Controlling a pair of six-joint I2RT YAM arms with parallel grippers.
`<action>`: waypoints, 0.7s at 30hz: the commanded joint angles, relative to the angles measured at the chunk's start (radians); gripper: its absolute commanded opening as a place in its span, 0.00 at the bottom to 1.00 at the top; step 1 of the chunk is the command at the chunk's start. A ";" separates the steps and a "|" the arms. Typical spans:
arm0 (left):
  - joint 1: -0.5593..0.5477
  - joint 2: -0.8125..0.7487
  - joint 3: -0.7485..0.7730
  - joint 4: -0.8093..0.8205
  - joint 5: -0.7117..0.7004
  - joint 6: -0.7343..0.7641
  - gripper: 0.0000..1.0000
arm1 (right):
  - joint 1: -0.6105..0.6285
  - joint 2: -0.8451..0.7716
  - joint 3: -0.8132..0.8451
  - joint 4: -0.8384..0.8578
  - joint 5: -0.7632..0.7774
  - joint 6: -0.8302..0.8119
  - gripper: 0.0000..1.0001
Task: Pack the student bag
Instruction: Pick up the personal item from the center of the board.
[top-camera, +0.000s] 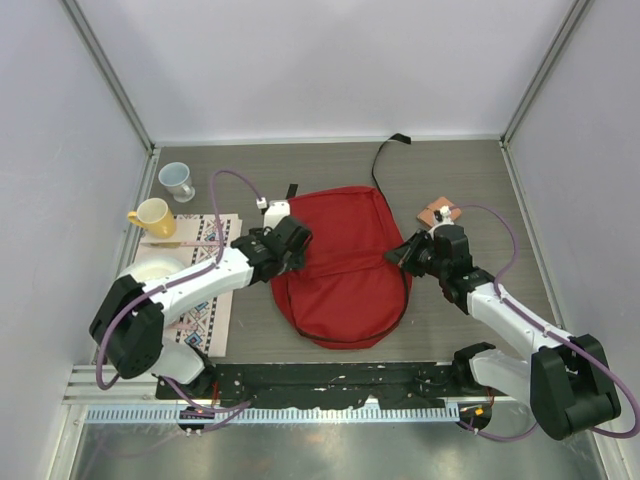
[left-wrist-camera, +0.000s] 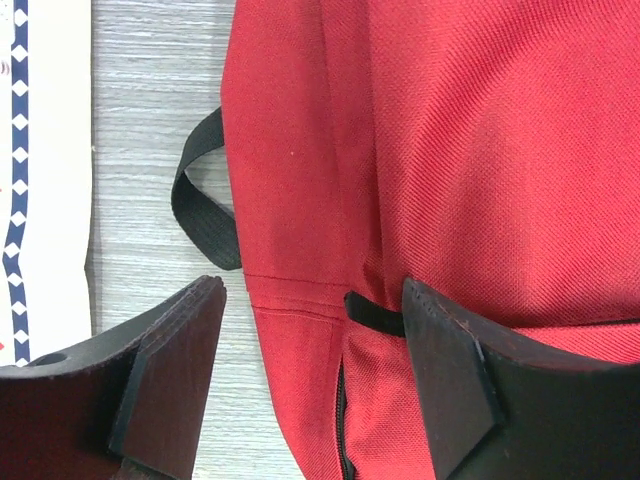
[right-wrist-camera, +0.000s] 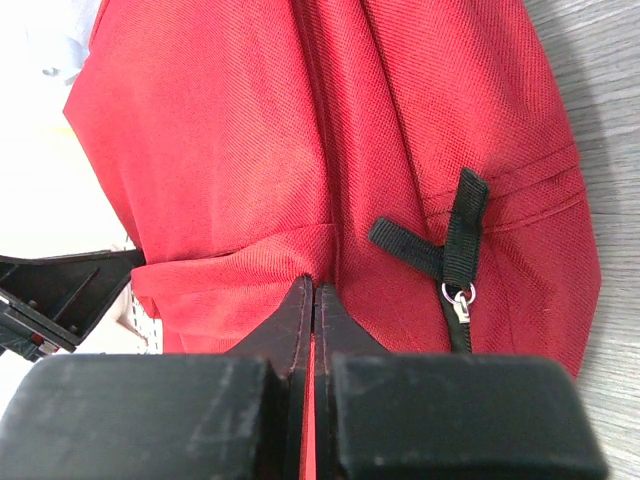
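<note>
The student bag (top-camera: 345, 260), a large red backpack, lies flat in the middle of the table. My left gripper (top-camera: 292, 250) hovers over its left edge. In the left wrist view that gripper (left-wrist-camera: 312, 300) is open, its fingers straddling the bag's (left-wrist-camera: 450, 150) side seam and black zipper, with nothing held. My right gripper (top-camera: 402, 255) is at the bag's right edge. In the right wrist view it (right-wrist-camera: 315, 285) is shut, with a fold of the bag's (right-wrist-camera: 250, 150) red fabric pinched at its tips. A zipper pull (right-wrist-camera: 458, 300) hangs just right of it.
A patterned cloth (top-camera: 205, 290) lies left of the bag, with a white bowl (top-camera: 155, 268) on it. A yellow mug (top-camera: 152, 217) and a clear cup (top-camera: 178, 181) stand behind it. A small brown item (top-camera: 438, 211) sits behind the right gripper. A black strap (top-camera: 385, 155) trails toward the back wall.
</note>
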 joint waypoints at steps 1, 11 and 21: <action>0.008 -0.050 -0.011 -0.035 -0.030 -0.045 0.78 | -0.009 -0.009 0.023 -0.008 0.025 -0.019 0.01; 0.016 -0.180 -0.020 -0.044 -0.079 -0.048 0.91 | -0.009 -0.116 0.081 -0.159 0.089 -0.074 0.56; 0.018 -0.249 -0.007 -0.029 -0.069 -0.013 1.00 | -0.007 -0.017 0.299 -0.271 0.052 -0.240 0.66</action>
